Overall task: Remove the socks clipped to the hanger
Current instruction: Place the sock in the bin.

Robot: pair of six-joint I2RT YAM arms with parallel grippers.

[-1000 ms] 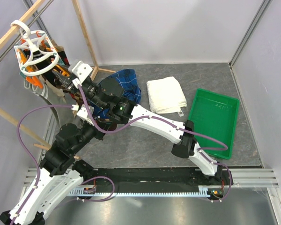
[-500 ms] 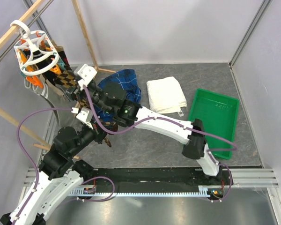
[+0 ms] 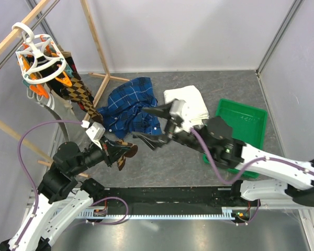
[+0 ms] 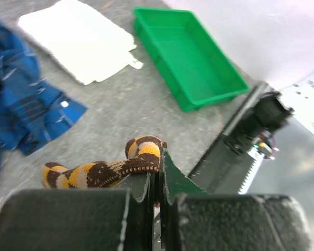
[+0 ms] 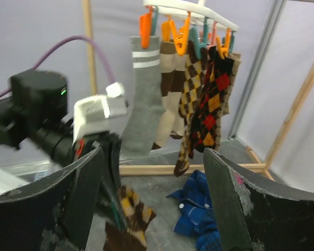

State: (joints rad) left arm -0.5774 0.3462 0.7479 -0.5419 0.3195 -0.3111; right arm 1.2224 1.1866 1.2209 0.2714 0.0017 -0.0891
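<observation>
Right gripper (image 3: 149, 125) swung off hanger (image 3: 39, 57) toward 3 o'clock, jaws apart; left gripper (image 3: 115, 155) clamps sock (image 4: 102, 172): lower it before releasing.

hanger (image 5: 214, 18) top cut off, shirt (image 4: 26, 104) cropped

Right gripper (image 3: 148, 124) pulls away from hanger (image 3: 39, 57) at 10 o'clock, now mid-table, jaws spread wide. Left gripper (image 3: 114, 155) backs off toward 7 o'clock, brown-yellow sock (image 3: 126, 150) clamped, now clear of the hanger.
</observation>
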